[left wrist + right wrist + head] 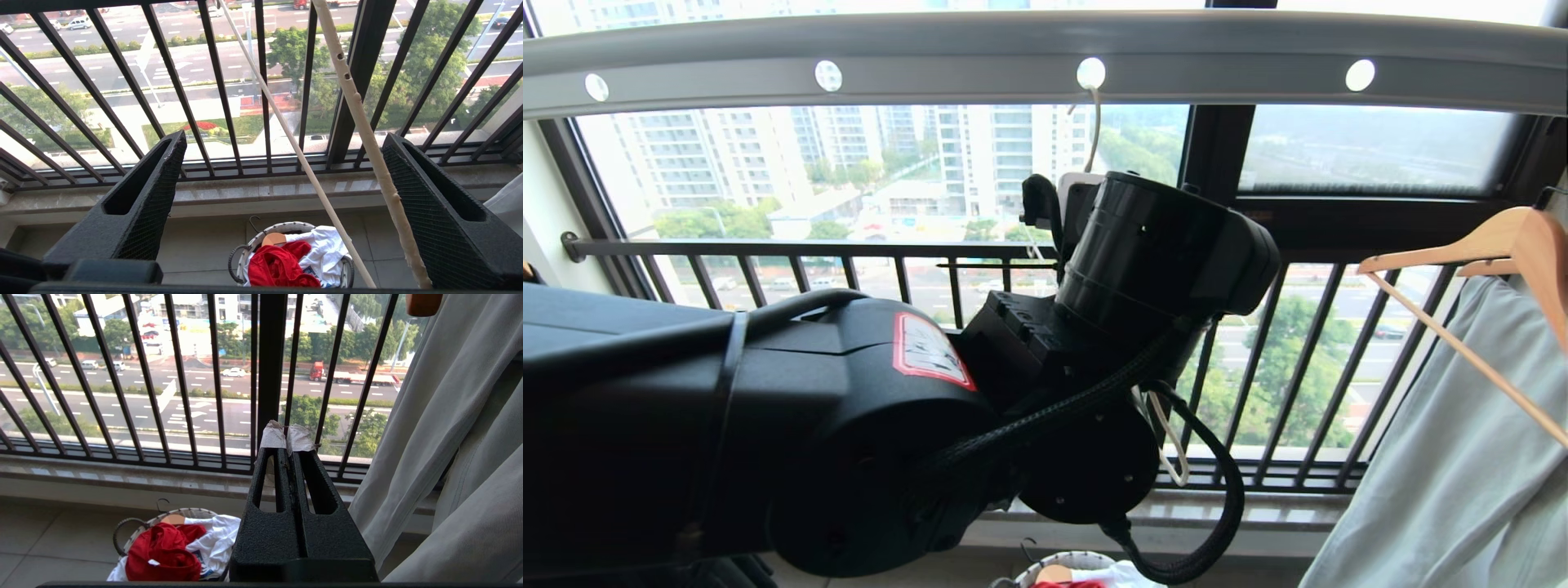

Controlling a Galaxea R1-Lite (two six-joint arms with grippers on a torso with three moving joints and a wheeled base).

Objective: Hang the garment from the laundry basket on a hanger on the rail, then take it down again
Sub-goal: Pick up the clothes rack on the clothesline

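- Left arm (833, 425), bulky matt black housing with a braided cable sleeve and a red-edged label, filled the near foreground and reached up toward the rail.
- Left gripper (282, 143) stood below the rail with its fingers (139, 196) spread wide, gripping nothing; the pads were black and cross-hatched, wedge-shaped with hollow slots.
- The hanger (367, 134), thin cream-white wire with a rough, chipped coating, ran slantwise between those fingers, closer to one of them; contact could not be told. Its long neck rose to a hole in the rail.
- Right gripper (288, 443) sat low, well below the rail, its fingers pressed together with worn pale tape at the tips, empty.
- The laundry basket (241, 261), small, round, white with dark cord loops, stood on the tiled floor far beneath the rail.
- The garment (282, 265), red and crumpled, lay in the basket beside a white cloth (322, 249).
- A light-wood hanger (1486, 245), thick and smooth, hung below the rail's right end, carrying a pale grey-green garment (1462, 457) in soft folds.
- The rail (980, 57), broad grey metal with a row of round holes, spanned overhead.
- Window railing (792, 249), thin black bars, stood beyond and below the rail; street and trees lay past it.
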